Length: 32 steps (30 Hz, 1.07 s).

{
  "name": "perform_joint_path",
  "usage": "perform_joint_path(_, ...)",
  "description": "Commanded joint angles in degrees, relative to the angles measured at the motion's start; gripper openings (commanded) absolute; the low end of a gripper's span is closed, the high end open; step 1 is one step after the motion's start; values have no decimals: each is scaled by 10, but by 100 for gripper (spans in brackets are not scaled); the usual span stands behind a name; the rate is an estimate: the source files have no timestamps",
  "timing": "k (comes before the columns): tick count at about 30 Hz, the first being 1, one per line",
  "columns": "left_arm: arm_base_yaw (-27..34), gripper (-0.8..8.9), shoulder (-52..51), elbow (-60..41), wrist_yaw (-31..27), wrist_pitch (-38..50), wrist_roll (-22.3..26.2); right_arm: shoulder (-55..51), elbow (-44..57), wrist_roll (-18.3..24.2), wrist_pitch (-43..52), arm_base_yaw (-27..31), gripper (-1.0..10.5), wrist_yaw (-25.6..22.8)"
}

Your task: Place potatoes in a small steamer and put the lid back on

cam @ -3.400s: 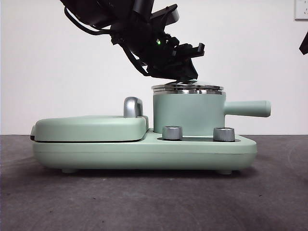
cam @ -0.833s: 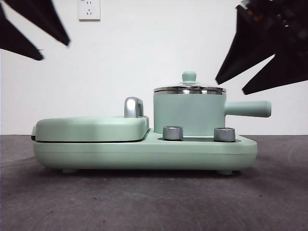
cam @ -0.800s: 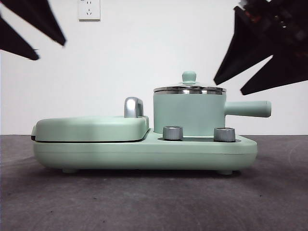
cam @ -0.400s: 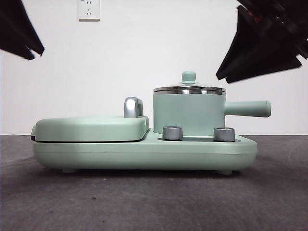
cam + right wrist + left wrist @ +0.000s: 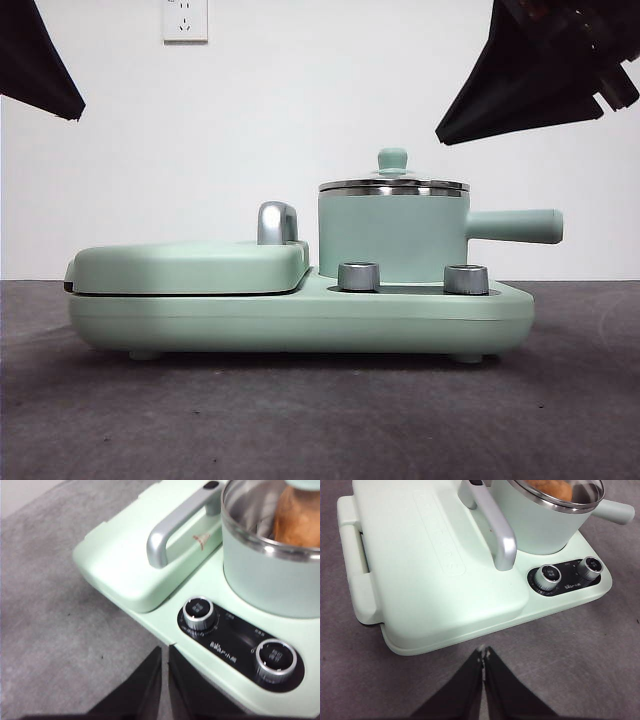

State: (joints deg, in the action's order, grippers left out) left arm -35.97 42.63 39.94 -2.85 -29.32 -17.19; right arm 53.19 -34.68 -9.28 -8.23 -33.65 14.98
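Both closed grippers clear of lidded small steamer (image 5: pixel 392 238) with potatoes (image 5: pixel 551 488) inside

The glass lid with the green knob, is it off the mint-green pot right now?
No, the clear glass lid sits flat on the mint-green pot's steel rim.

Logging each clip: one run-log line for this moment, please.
potato: inside steamer | lid: on steamer | left tool: shut, clear | right tool: shut, clear
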Motion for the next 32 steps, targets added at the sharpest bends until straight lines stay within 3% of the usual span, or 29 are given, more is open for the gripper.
perform_joint_path(1, -5, 6, 2, 2, 1, 6, 0, 3, -8, -5, 14, -3, 20, 0)
perform_joint_path(6, 15, 6, -38, -18, -12, 24, 42, 3, -8, -5, 28, -3, 20, 0)
perform_joint_path(10, 89, 6, -148, -135, -17, 157, 52, 3, -8, -5, 28, -3, 20, 0)
perform_joint_path(15, 194, 6, -316, -302, -17, 279, 101, 3, -8, -5, 28, -3, 20, 0)
perform_joint_path(20, 253, 6, -428, -393, -17, 278, 99, 3, -8, -5, 28, -3, 20, 0)
perform_joint_path(32, 267, 6, -424, -392, -17, 250, 101, 3, -8, -5, 31, -3, 20, 0)
